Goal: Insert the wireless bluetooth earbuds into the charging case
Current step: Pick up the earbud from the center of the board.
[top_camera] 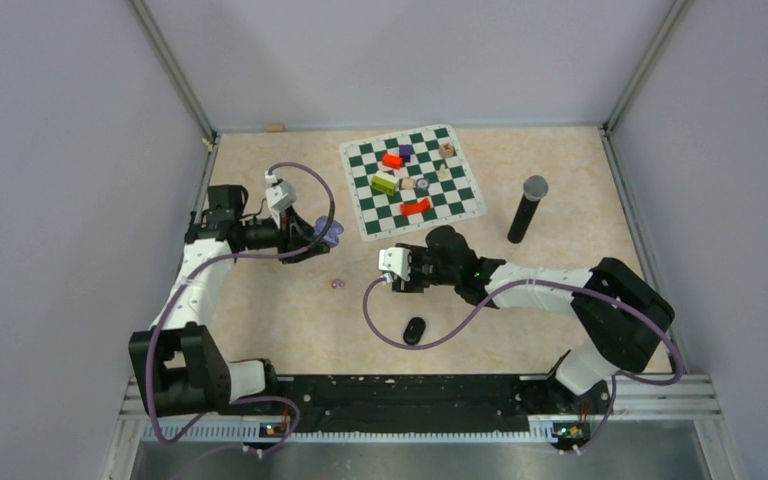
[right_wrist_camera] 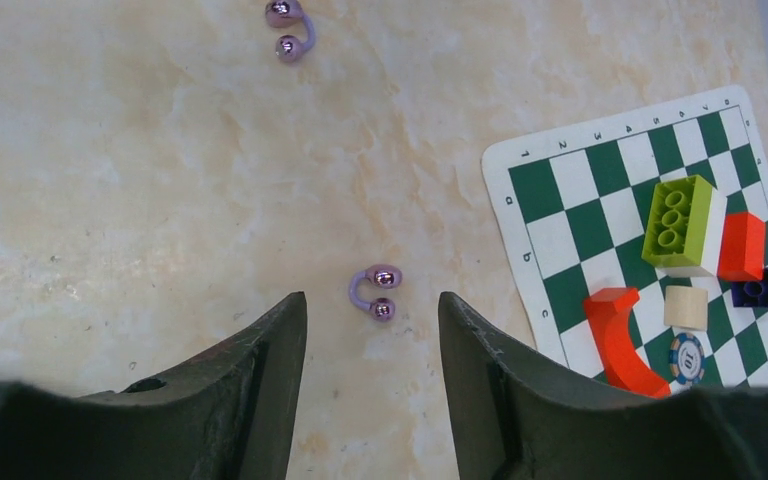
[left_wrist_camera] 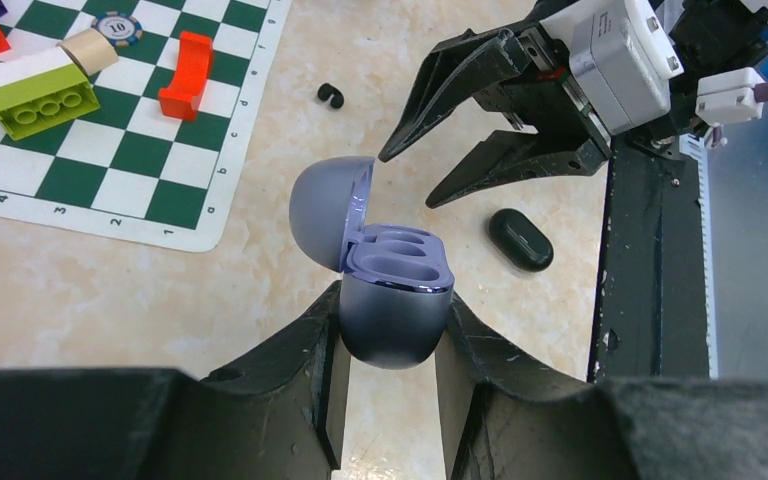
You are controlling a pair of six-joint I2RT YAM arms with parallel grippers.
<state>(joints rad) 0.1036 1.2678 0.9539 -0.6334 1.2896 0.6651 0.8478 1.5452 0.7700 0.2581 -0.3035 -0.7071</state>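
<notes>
My left gripper (left_wrist_camera: 390, 300) is shut on the base of a purple charging case (left_wrist_camera: 395, 325). Its lid (left_wrist_camera: 325, 205) stands open and both sockets look empty. The top view shows the left gripper (top_camera: 315, 238) holding the case (top_camera: 328, 233) above the table. My right gripper (right_wrist_camera: 372, 302) is open and points down over one pale purple earbud (right_wrist_camera: 375, 292), which lies on the table just ahead of its fingertips. A second purple earbud (right_wrist_camera: 290, 28) lies farther off. The left wrist view shows the right gripper (left_wrist_camera: 408, 180) open close beside the case, and one black earbud (left_wrist_camera: 331, 95) on the table.
A closed black case (top_camera: 415, 330) lies on the table near the front and also shows in the left wrist view (left_wrist_camera: 520, 238). A chessboard mat (top_camera: 460, 205) at the back holds coloured blocks (top_camera: 392, 160) and a poker chip. A black microphone (top_camera: 525, 212) lies to its right.
</notes>
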